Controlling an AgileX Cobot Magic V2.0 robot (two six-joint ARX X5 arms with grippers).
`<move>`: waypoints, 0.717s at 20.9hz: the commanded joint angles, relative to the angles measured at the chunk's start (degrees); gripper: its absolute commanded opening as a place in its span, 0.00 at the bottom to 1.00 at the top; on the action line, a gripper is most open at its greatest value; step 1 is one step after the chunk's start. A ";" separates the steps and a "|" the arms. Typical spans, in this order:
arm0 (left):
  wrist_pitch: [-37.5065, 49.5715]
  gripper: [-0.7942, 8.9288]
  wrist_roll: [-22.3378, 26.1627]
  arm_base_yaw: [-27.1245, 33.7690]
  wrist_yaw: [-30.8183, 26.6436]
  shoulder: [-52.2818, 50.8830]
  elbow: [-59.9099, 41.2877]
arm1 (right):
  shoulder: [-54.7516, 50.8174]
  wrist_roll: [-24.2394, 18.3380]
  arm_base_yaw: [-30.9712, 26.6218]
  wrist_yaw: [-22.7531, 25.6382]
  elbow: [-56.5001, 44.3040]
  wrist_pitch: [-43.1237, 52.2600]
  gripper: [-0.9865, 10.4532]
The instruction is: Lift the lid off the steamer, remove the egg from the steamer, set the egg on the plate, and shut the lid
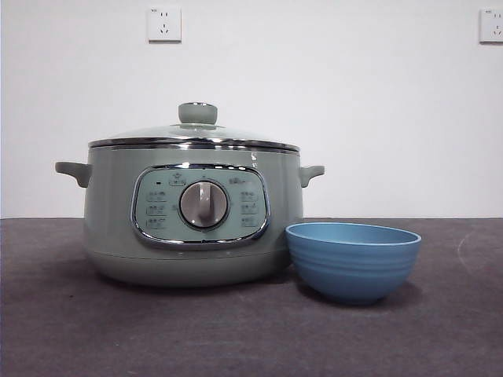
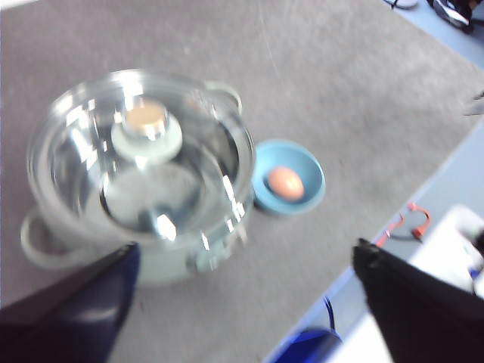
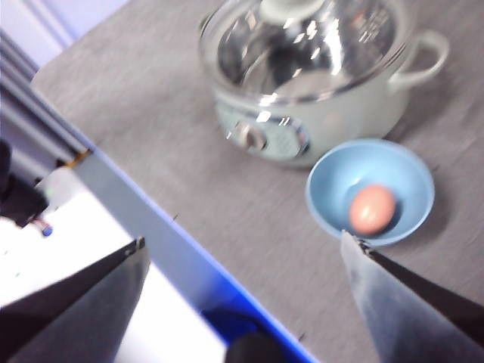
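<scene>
My left gripper (image 2: 242, 302) hangs high above the table (image 2: 340, 98), its two black jaws spread wide with nothing between them. My right gripper (image 3: 242, 302) is also held up off the table, its jaws just as far apart and empty. Neither touches anything.

Below them, the steamer (image 1: 192, 216) stands on the dark grey table with the lid (image 1: 194, 135) sitting flat on its rim, the pale green knob (image 1: 197, 113) upright in the middle. Through the glass, both wrist views show mostly glare and the pot's shiny inside; I cannot tell if anything lies within. The control panel with its round dial (image 1: 203, 205) faces the front camera, and a small handle sticks out on each side.

Just beside the steamer, near the panel, sits the plate (image 1: 353, 263), a deep blue bowl. From the front it looks as if it touches the pot's base, but I cannot tell for sure. The egg (image 3: 372, 209), pale orange-brown, lies inside it, near the middle; the front view hides it behind the bowl's wall.

On the white wall behind are two sockets (image 1: 164, 23).
</scene>
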 commanded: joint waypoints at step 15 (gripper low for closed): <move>-6.56 0.07 -0.26 -0.02 0.07 -1.42 -0.50 | 1.57 1.33 0.02 0.15 0.28 -4.70 0.08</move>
